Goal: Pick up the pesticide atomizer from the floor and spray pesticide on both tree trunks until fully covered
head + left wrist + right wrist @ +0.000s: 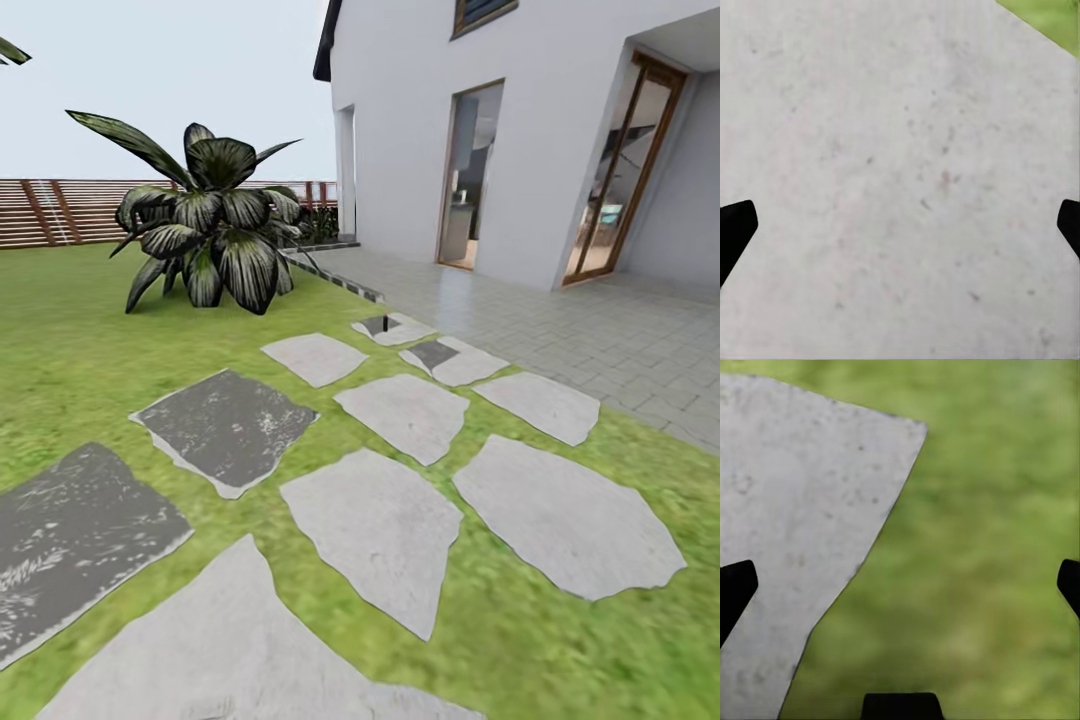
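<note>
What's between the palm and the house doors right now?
In the head view, a strip of grass, a low dark curb, then bare grey paving run from the palm to the house doors.

No readable text, labels, brands, numbers or signs, none on the white house, none on the stepping stones before it, none on the fence
</note>
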### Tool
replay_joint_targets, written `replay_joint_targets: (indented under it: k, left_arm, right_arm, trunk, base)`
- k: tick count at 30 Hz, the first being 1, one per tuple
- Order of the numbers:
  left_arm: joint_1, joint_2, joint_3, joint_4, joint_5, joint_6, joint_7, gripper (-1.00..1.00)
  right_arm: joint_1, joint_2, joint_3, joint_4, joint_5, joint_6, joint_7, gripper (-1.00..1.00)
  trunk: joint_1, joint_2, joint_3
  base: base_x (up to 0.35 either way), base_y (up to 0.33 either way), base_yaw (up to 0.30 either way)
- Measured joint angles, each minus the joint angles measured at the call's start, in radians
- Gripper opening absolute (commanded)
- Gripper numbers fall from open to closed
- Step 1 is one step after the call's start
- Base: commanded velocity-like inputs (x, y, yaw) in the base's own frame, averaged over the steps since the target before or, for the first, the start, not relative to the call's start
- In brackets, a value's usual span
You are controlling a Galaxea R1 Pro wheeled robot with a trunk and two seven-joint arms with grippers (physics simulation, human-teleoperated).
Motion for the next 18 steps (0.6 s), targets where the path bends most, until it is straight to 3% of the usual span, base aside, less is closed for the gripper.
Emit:
replay_joint_targets:
  k: [18]
  left_arm:
    - [0.000,0.000,0.000,0.000,0.000,0.000,0.000,1.00]
  right_arm:
    - [0.000,0.000,0.000,0.000,-0.001,0.000,-0.001,1.00]
  trunk:
    - [0.000,0.000,0.000]
  base:
    - [0.338,0.000,0.000]
